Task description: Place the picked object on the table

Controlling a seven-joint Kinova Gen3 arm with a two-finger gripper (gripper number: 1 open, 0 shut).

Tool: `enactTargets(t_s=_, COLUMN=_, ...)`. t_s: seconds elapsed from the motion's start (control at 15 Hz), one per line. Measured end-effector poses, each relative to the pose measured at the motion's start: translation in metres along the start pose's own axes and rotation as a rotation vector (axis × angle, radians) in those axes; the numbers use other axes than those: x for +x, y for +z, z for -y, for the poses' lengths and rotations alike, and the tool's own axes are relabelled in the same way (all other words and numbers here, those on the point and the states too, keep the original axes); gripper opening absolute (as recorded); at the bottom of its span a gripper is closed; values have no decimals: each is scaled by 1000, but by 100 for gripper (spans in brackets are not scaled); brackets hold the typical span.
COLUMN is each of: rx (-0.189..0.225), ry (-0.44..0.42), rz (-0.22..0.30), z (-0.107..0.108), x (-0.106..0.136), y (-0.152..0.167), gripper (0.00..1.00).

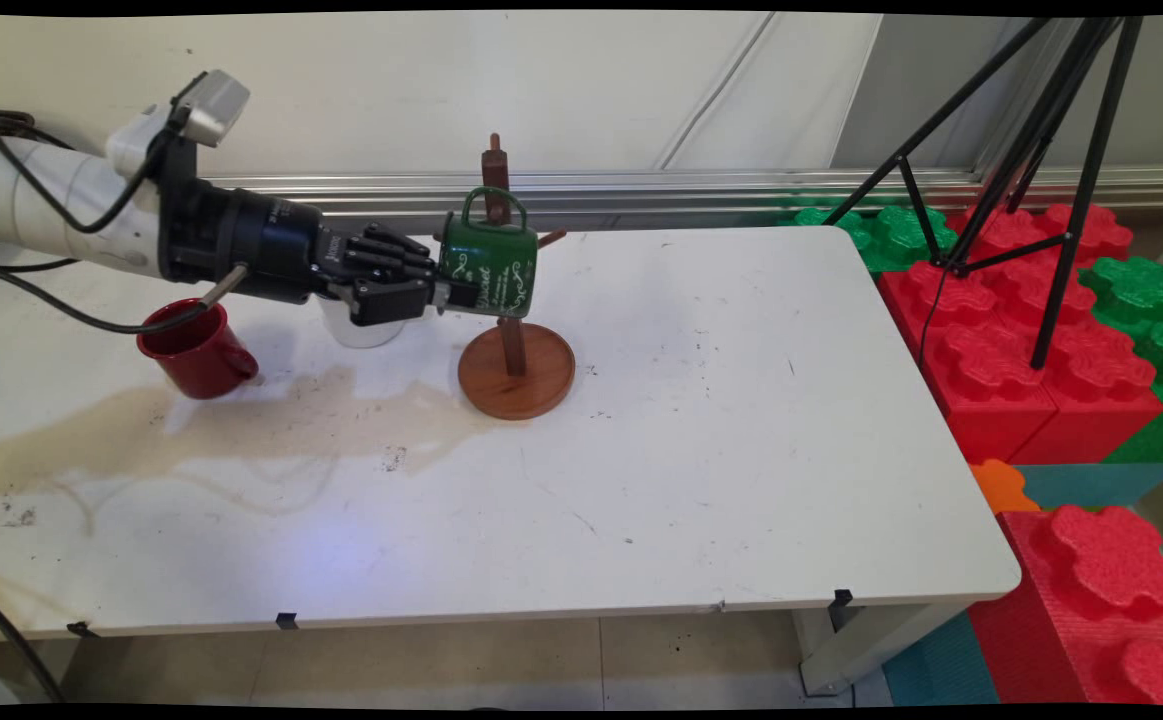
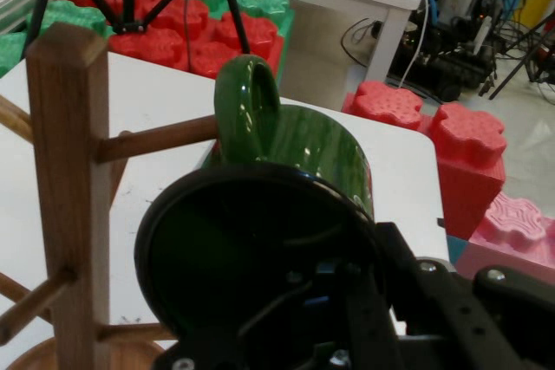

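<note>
My gripper (image 1: 447, 290) is shut on a green mug (image 1: 489, 262) with white lettering, one finger inside the rim and one outside. The mug hangs on its side above the table, its mouth toward the hand and its handle up. It sits right against a wooden mug tree (image 1: 513, 335) with a round base. In the hand view the green mug (image 2: 303, 140) fills the middle above the gripper (image 2: 368, 262). Its handle (image 2: 247, 110) is at the tip of a peg (image 2: 156, 138) of the mug tree (image 2: 65, 171); whether the peg passes through the handle I cannot tell.
A red mug (image 1: 196, 352) stands at the left under the arm. A white cup (image 1: 361, 332) is partly hidden behind the gripper. A brownish shadow (image 1: 241, 420) spreads over the table's left half. Red and green foam blocks (image 1: 1021, 330) and a black tripod (image 1: 1031, 150) stand right of the table.
</note>
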Motion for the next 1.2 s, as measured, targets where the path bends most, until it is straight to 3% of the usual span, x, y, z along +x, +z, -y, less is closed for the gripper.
enactTargets(t_s=0.47, rx=-22, ry=14, rz=33, z=-12, x=-1, y=-14, gripper=0)
enactTargets(t_s=1.2, rx=-5, ry=81, rz=188, z=-23, x=-13, y=-54, gripper=0)
